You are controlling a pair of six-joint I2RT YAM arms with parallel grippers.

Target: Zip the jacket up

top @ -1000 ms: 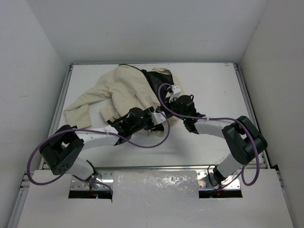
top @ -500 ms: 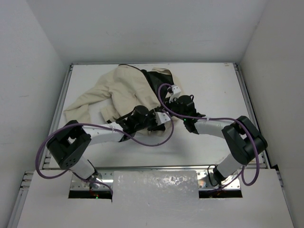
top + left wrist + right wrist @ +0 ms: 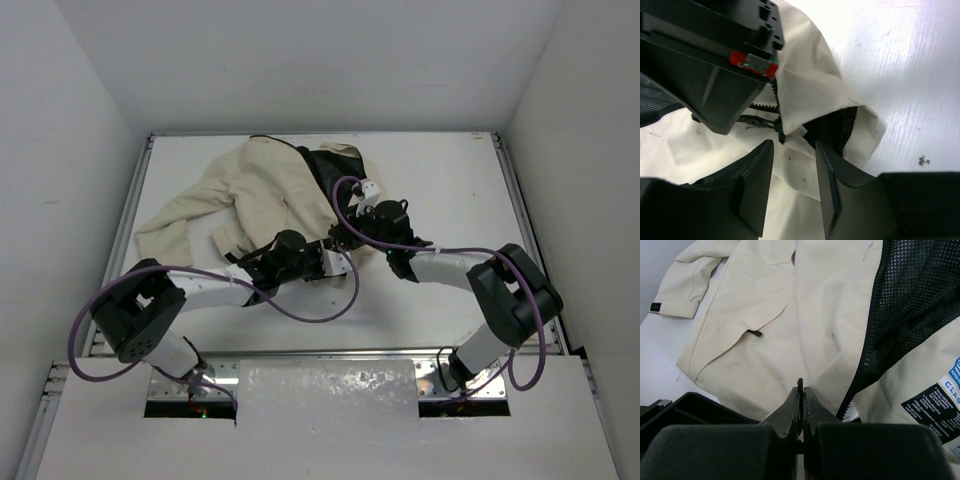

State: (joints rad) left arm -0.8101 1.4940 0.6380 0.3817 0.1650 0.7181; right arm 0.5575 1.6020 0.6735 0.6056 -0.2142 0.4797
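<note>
I see the jacket (image 3: pixel 265 190) crumpled on the tabletop (image 3: pixel 450 180) toward 11 o'clock. My left gripper (image 3: pixel 794 150) has its jaws spread, the hem corner just beyond at 12 o'clock. The right gripper (image 3: pixel 800 389) has its jaws pressed together at the hem edge.

top view overhead, far — both wrist views close on jacket (image 3: pixel 265 185)

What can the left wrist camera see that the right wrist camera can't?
Only left wrist: the jacket's folded hem corner. Only right wrist: a sleeve cuff and a printed label. Both: the two grippers, cream fabric, black mesh lining and zipper teeth.
</note>
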